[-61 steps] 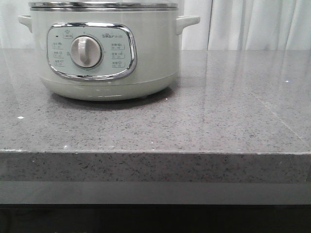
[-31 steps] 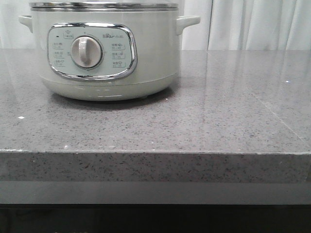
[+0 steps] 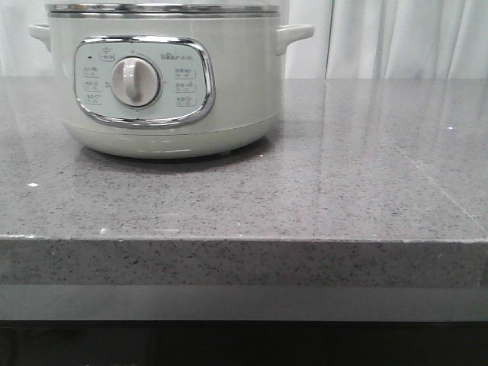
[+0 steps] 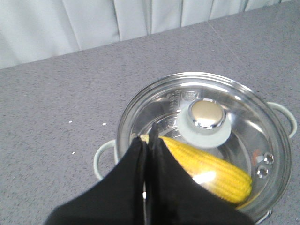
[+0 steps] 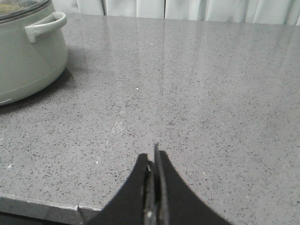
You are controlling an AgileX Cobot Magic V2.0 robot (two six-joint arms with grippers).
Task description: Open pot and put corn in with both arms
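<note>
Over the preceding second the front view showed no material change: the pot (image 3: 164, 84) stood as before on the counter (image 3: 343, 191), its top cut off, neither arm visible. From above, the corn (image 4: 211, 168) appeared to lie inside, beneath the glass lid (image 4: 154, 101) beside the knob (image 4: 205, 117), suggesting the task was essentially complete. The left gripper (image 4: 147, 145), pinched together and empty, hid the cob's stub end. The right gripper (image 5: 153, 164), likewise closed on nothing, hung over bare counter.

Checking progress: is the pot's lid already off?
No. The glass lid with its knob sits on the pot, over the corn.
</note>
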